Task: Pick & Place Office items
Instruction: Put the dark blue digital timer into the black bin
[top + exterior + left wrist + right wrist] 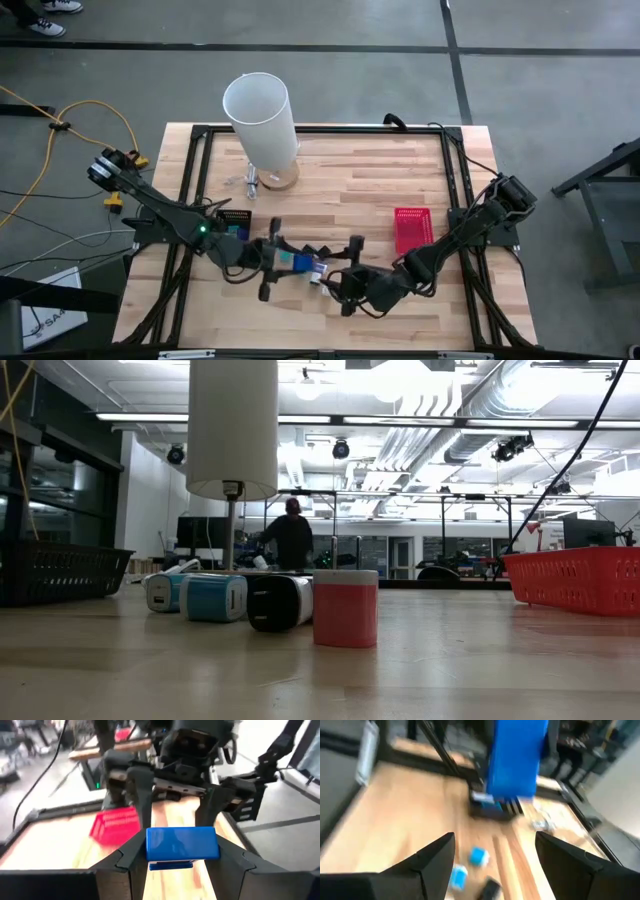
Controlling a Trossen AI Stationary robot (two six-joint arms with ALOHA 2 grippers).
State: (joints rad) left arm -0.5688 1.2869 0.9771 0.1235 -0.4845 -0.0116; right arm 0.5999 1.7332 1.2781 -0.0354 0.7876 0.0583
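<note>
The counter (340, 190) holds a tall cylinder (260, 118) near its far edge. A mesh basket (411, 229) lies on the right side. Near the front middle, the left pincer (272, 262) and the right pincer (340, 275) face each other, close together. A small block (182, 843) sits between the left pincer's fingers. In the low view, a row of small office items (225, 598) stands side by side on the counter, with a pink-and-white plug charger just right of them and the basket farther right.
</note>
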